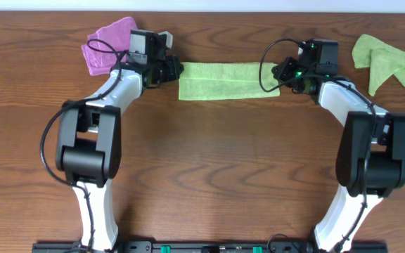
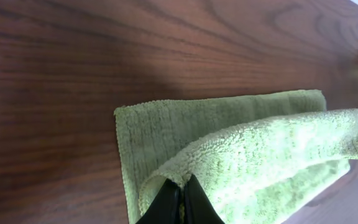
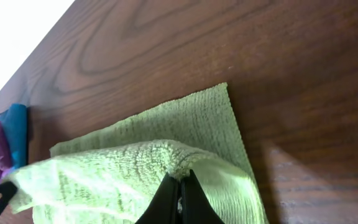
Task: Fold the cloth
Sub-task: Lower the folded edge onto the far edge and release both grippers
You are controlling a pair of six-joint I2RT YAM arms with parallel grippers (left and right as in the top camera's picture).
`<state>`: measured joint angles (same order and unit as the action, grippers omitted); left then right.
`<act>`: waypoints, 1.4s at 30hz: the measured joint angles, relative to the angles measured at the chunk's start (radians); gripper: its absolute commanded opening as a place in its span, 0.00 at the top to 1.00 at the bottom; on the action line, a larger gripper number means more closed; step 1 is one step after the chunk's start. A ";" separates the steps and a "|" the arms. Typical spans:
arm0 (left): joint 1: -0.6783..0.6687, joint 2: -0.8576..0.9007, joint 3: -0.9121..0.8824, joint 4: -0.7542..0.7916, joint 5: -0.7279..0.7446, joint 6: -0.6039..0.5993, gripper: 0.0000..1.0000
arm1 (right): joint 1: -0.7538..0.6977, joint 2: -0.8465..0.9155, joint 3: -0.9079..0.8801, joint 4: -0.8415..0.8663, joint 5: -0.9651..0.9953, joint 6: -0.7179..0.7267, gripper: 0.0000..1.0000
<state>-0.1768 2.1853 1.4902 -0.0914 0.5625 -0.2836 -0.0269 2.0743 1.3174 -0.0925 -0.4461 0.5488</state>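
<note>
On the tabletop (image 1: 209,169) the cloth (image 1: 223,81) is found stretched as a folded strip between the two tools. The left tool (image 2: 180,198) and right tool (image 3: 179,194) are each clenched on the raised upper layer at one end. Light, limp terry is judged; edges are best pinched.

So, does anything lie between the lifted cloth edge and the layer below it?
Nothing visible does. The left gripper and right gripper pinch the lime-green cloth at its ends; its lower layer lies bare.
</note>
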 measured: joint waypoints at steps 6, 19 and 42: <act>0.000 0.035 0.029 -0.008 0.006 0.000 0.95 | 0.000 0.066 0.074 -0.035 0.009 0.000 0.98; -0.008 0.037 0.047 -0.059 0.006 0.000 0.94 | -0.002 0.066 0.076 -0.111 0.037 -0.005 0.98; -0.015 0.039 0.047 -0.069 0.004 0.001 0.69 | -0.031 0.066 0.120 -0.144 0.013 -0.006 0.21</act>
<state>-0.1917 2.2242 1.5375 -0.1608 0.5667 -0.2829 -0.0578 2.1407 1.4372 -0.2367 -0.4335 0.5426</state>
